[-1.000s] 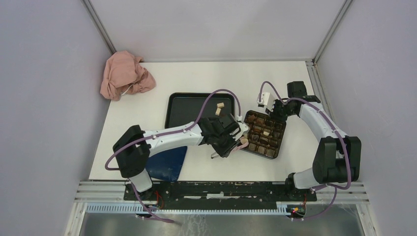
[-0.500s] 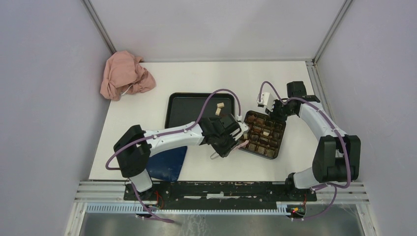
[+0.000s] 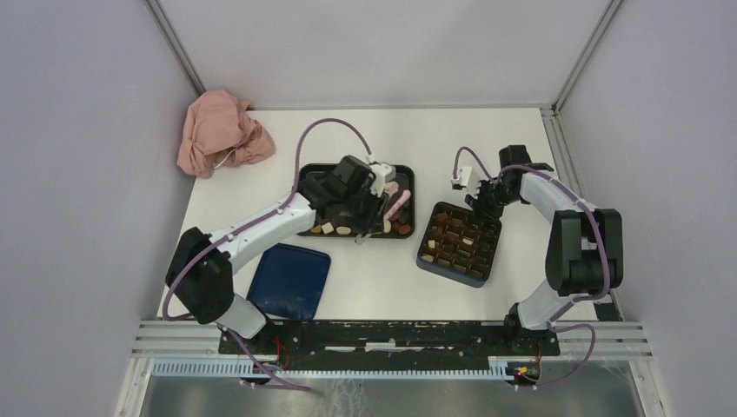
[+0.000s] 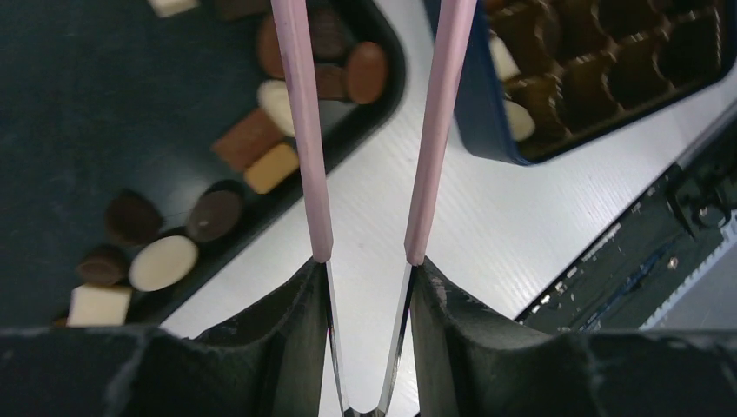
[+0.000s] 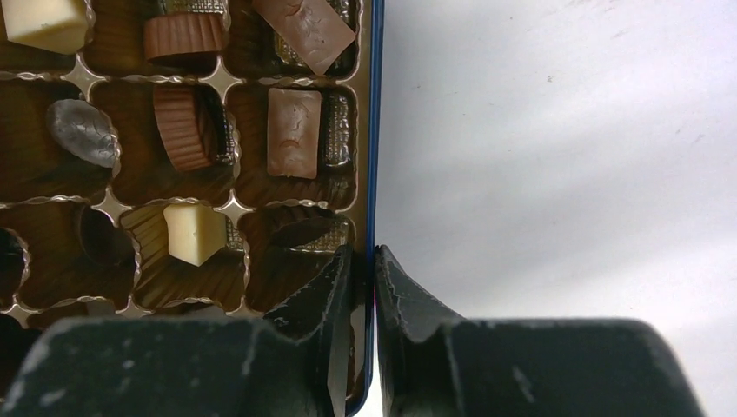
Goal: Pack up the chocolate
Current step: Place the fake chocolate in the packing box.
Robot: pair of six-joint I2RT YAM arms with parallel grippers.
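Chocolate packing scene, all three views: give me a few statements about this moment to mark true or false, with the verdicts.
1. The left gripper holds the pink tongs. True.
2. The right gripper hangs free above the table. False: its jaws pinch the blue wall of the box, one finger inside and one outside.
3. The black tray has nothing in it. False: loose chocolates, dark, tan and cream, lie along one side of it.
4. A pink cloth lies at the table's far left corner. True.
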